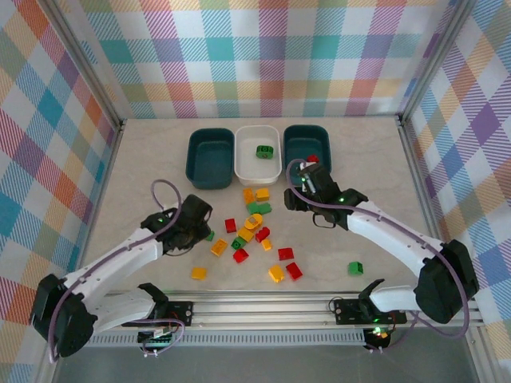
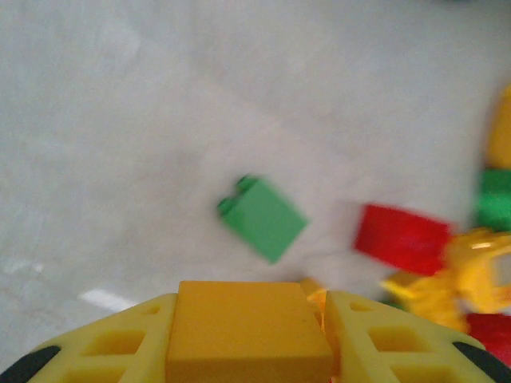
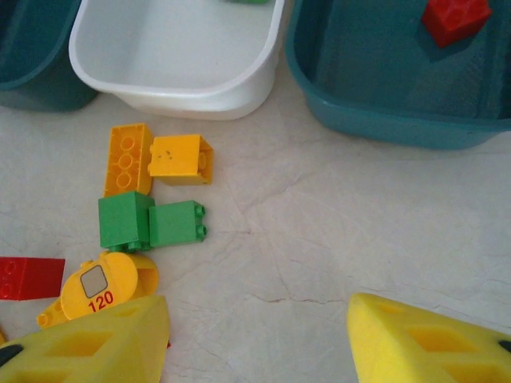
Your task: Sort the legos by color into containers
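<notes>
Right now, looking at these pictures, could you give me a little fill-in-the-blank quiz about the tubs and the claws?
The white tub holds one ___ lego.
The red lego lies in the ___ teal tub.
The ___ gripper is shut on a yellow-orange brick.
The right gripper stands ___ and empty.
Missing words: green, right, left, open.

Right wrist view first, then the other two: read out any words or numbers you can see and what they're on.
"120": in red on the rounded yellow piece, below a small grey square.
No other text reads: the left wrist view is blurred, and the yellow brick between the left fingers shows a blank face.
</notes>
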Tool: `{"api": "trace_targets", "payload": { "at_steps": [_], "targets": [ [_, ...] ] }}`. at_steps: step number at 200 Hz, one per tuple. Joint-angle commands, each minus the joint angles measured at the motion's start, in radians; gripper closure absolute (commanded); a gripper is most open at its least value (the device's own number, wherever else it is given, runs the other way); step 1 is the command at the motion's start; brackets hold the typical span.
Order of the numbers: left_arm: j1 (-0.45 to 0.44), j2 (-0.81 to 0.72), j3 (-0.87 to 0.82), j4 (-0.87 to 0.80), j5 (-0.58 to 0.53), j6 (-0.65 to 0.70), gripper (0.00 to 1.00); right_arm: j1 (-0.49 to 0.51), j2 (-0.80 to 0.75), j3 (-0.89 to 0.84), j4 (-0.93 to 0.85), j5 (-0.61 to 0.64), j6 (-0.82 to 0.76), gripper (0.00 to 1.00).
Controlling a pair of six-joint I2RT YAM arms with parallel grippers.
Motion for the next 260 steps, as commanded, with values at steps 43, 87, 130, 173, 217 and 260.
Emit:
{"api": "trace_targets", "payload": {
  "at_steps": [43,87,130,173,217,260],
  "targets": [
    [0.299,0.434,0.399,0.199,0.197,0.171,0.62,-0.041,-0.005,0.009,-0.075,0.047,0.021,0.39],
    [0.338,0.846,0.861,0.065,0.221,0.274,0.6,-0.083,-0.033,-0.022,-0.098,0.049,0.036,0.39],
    [0.351,1.081,1.128,-0.029,0.263,0.302,0.57,-0.134,-0.052,-0.025,-0.135,0.059,0.064,0.36],
    [0.351,1.111,1.193,-0.027,0.272,0.323,0.42,-0.155,-0.071,-0.01,-0.176,0.071,0.072,0.35],
    [0.351,1.059,1.178,-0.009,0.294,0.337,0.25,-0.156,-0.094,0.002,-0.257,0.081,0.122,0.35],
    [0.328,0.761,0.75,0.23,0.348,0.276,0.17,-0.183,-0.118,0.032,-0.536,0.162,0.313,0.23]
  ]
}}
